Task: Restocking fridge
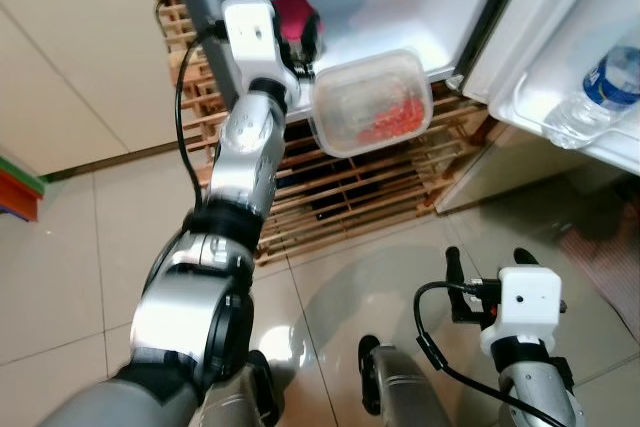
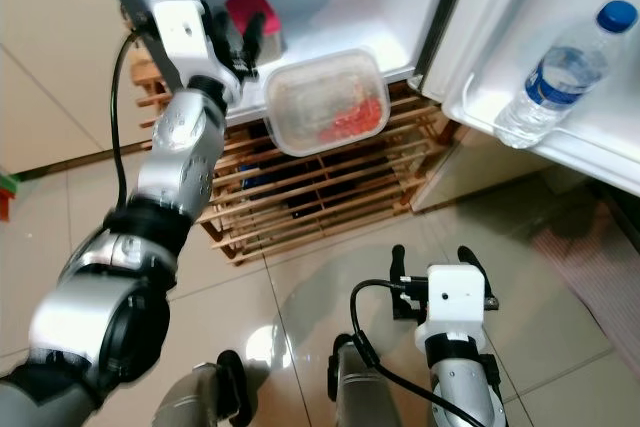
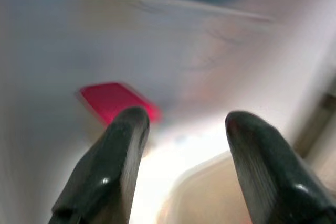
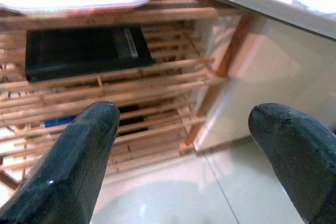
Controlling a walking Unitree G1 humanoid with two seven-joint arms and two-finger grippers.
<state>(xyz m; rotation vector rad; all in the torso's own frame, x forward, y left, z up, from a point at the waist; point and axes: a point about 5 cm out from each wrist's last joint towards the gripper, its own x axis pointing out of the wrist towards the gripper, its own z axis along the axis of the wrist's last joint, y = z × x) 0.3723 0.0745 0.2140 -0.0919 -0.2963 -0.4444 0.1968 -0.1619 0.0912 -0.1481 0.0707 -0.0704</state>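
Note:
A clear plastic container [image 1: 372, 105] with red food inside rests on the front edge of the fridge's lowest shelf [image 1: 410, 42] and hangs out past it. A red box [image 1: 295, 15] stands further in on the same shelf. My left gripper [image 1: 307, 47] reaches into the fridge between the red box and the container's left end. It is open, and in the left wrist view nothing lies between its fingers [image 3: 123, 145]. My right gripper [image 1: 488, 257] hangs low over the floor, open and empty, facing the wooden rack [image 4: 131, 72].
The fridge stands on a slatted wooden rack [image 1: 350, 187] with a black flat object [image 4: 79, 51] under the slats. The open fridge door [image 1: 560, 137] at the right holds a water bottle [image 1: 600, 92] in its shelf. Glossy floor tiles [image 1: 90, 247] surround the rack.

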